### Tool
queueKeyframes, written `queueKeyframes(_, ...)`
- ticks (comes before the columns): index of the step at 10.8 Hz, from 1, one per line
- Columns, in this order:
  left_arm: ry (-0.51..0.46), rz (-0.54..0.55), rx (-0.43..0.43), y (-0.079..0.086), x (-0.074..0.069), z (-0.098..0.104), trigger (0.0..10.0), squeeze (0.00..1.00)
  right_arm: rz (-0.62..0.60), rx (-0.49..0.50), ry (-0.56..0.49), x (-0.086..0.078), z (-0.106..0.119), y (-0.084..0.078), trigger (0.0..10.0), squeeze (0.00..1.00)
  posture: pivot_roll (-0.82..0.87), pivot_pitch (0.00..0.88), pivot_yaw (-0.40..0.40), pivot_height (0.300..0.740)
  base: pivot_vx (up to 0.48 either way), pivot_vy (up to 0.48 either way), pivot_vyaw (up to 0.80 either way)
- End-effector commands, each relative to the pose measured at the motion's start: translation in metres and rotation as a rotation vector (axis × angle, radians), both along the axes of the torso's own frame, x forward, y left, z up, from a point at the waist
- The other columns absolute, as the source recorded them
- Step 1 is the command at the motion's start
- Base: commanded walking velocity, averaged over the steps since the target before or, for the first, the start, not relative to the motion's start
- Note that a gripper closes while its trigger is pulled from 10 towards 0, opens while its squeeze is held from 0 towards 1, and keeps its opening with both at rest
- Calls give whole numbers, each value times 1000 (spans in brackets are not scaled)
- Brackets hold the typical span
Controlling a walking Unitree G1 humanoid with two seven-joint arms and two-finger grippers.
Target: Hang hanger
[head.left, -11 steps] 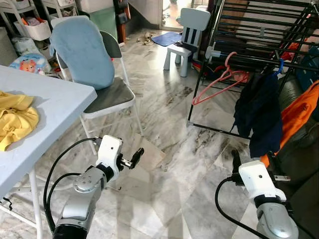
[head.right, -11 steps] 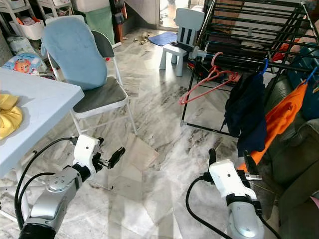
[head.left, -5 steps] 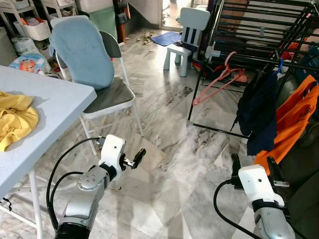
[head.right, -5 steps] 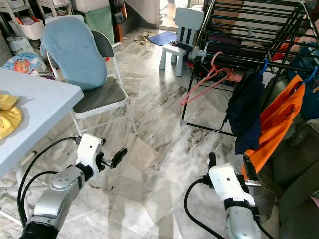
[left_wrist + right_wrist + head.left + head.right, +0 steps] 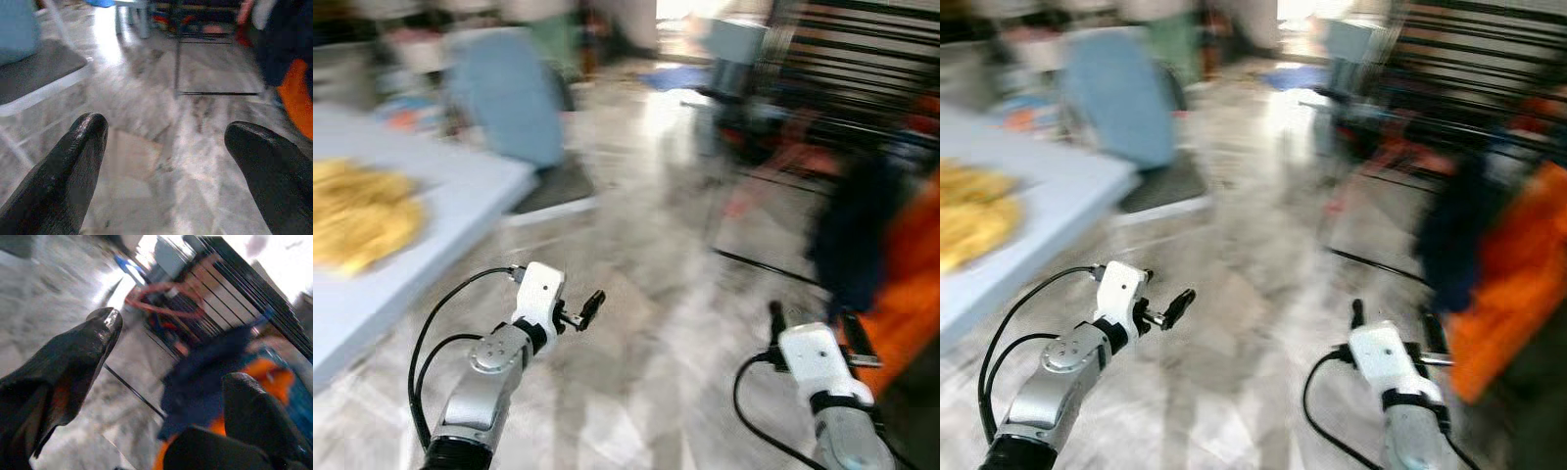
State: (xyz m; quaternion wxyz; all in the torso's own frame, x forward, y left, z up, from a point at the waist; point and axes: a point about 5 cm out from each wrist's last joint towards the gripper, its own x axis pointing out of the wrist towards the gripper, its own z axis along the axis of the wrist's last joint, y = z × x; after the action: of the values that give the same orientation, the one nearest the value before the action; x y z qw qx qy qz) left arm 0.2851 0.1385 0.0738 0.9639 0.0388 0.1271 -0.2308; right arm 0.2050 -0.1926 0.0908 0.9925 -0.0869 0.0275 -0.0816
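The head views are blurred. A pink hanger (image 5: 773,162) hangs on the black drying rack (image 5: 862,78) at the far right, and it also appears as a pink smear (image 5: 161,308) in the right wrist view. Beside it hang a navy garment (image 5: 852,235) and an orange garment (image 5: 911,284). My left gripper (image 5: 587,308) is held high over the marble floor, open and holding nothing, its fingers (image 5: 73,161) wide apart. My right gripper (image 5: 811,315) is open and holds nothing, just short of the hanging clothes.
A pale blue table (image 5: 431,264) with a yellow cloth (image 5: 362,215) stands at the left. Behind it is a folding chair with a blue cushion (image 5: 509,93). A small pale chair (image 5: 734,44) stands far back. Open marble floor (image 5: 656,294) lies between the arms.
The whole picture has shifted right and blurred, so the camera has moved. Both grippers keep the same open pose. The orange garment swung slightly on the rack.
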Motion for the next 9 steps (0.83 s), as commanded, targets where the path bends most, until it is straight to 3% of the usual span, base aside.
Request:
queueKeyframes(1,-5,-4,12,-3,0,2,10000,0,0,-4,-5,2,3,1,10000,0,47,0,-5,740,0,0,800)
queueKeyframes(4,-7,-6,16,-4,1,3,10000,0,5,-1,-3,3,2,2,10000,0,45,0,-4,740,0,0,800)
queueKeyframes(9,-22,16,16,-7,6,3,10000,0,-58,49,-4,0,1,-4,10000,0,31,0,-2,740,0,0,0)
